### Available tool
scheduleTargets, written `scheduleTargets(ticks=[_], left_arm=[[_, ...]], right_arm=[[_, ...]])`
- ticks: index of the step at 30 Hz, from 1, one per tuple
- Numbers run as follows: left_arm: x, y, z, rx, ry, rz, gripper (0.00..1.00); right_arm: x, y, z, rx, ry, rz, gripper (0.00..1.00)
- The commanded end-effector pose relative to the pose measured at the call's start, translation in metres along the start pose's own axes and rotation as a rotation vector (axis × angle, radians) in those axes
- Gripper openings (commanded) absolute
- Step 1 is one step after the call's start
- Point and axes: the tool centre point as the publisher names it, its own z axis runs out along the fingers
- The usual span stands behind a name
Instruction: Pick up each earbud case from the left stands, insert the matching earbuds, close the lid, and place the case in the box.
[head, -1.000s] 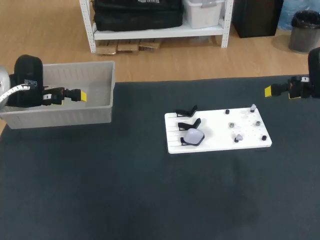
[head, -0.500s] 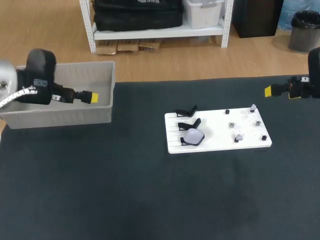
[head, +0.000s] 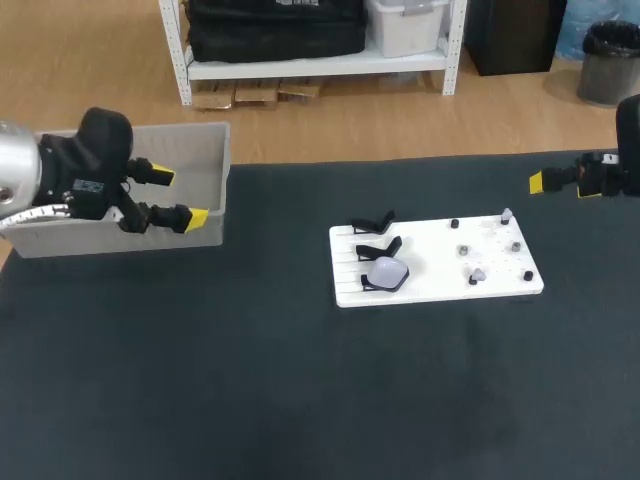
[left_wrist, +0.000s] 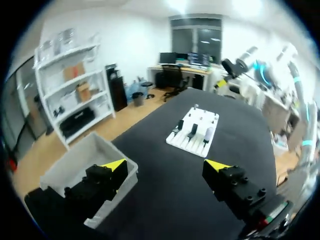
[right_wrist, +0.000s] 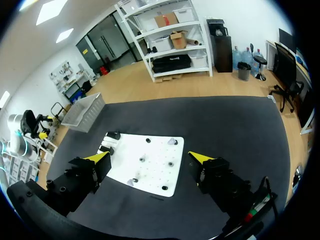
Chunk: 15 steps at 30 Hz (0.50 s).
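A white board (head: 435, 262) lies right of the table's middle. Three black stands (head: 378, 247) line its left side, and a pale earbud case (head: 388, 270) rests on the nearest one. Small earbuds (head: 477, 273) and dark pegs dot its right half. My left gripper (head: 178, 196) hangs open and empty at the front right corner of the grey box (head: 60, 240). In the left wrist view this gripper (left_wrist: 166, 166) is open, with the board (left_wrist: 194, 132) far ahead. My right gripper (head: 540, 182) hovers open beyond the board's far right; its own view shows the gripper (right_wrist: 149, 157) open above the board (right_wrist: 150, 167).
The grey box (left_wrist: 75, 167) stands at the table's far left corner and looks bare inside where its floor shows. Dark table cloth (head: 300, 380) spreads between the box and the board and across the whole front.
My left arm has swung right from over the box to its front right corner and has turned its wrist, so both yellow tips show. The right arm has kept still.
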Motion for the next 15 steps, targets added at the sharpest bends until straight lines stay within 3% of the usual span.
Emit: scheduleTargets(ticks=[1,4,6,7,15], left_arm=[[0.004,0.005,-0.003,0.268,-0.153,0.188,1.0],[0.004,0.005,-0.003,0.268,-0.153,0.188,1.0],[0.005,-0.008,0.006,0.26,-0.132,0.208,1.0],[0.005,-0.014,0.011,0.222,-0.131,0.187,1.0],[0.004,-0.06,0.062,0.171,-0.154,0.125,1.0]], right_arm=[[0.0,-0.001,0.0,-0.003,0.0,-0.001,1.0],[0.0,-0.001,0.0,-0.003,0.0,-0.001,1.0],[0.0,-0.001,0.0,-0.003,0.0,-0.001,1.0],[0.0,-0.001,0.0,-0.003,0.0,-0.001,1.0],[0.0,-0.001,0.0,-0.003,0.0,-0.001,1.0]])
